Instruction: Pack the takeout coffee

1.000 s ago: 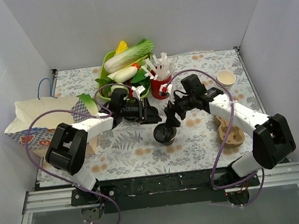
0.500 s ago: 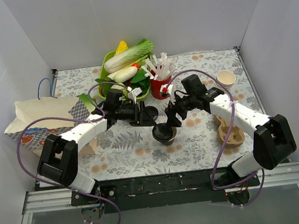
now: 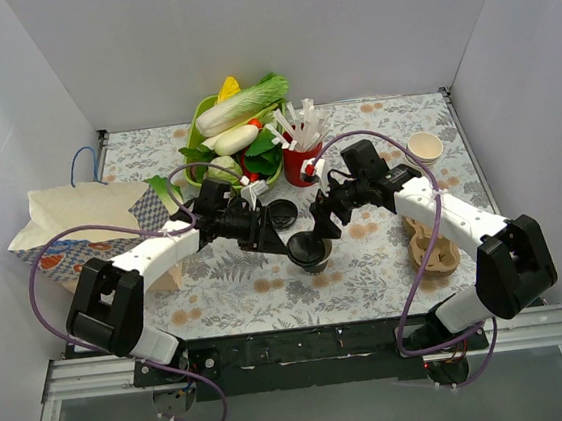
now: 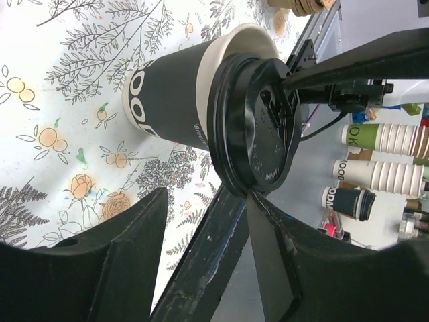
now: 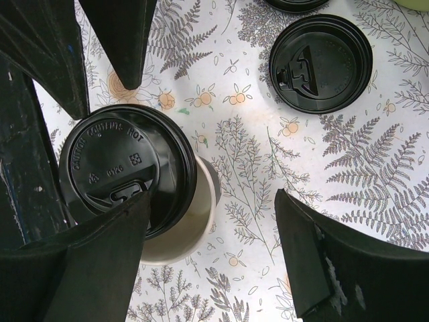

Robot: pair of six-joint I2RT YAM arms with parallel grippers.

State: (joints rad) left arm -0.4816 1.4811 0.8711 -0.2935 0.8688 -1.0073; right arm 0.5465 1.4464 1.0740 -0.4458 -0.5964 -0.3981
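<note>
The takeout coffee [image 3: 308,251] is a dark paper cup standing mid-table. Its black lid [image 5: 124,168] sits skewed, slid off to one side, so part of the white rim and the opening [image 5: 194,221] show. In the left wrist view the cup [image 4: 167,100] and lid [image 4: 258,127] lie just beyond my open left gripper [image 4: 206,194], whose right fingertip touches the lid's edge. In the top view the left gripper [image 3: 269,236] is at the cup's left. My right gripper [image 5: 213,201] is open above the cup, one finger [image 5: 100,248] resting over the lid; in the top view it [image 3: 321,224] hovers at the cup's far side.
A loose black lid [image 3: 281,213] lies just behind the cup, also in the right wrist view [image 5: 320,64]. A red straw holder [image 3: 301,160], a green basket of vegetables [image 3: 201,118], a paper bag [image 3: 82,226], a lidless white cup [image 3: 424,145] and a cardboard carrier [image 3: 434,247] stand around.
My left gripper has swung from beside the loose lid toward the front, up to the cup's left side. The right arm and the cup have barely moved.
</note>
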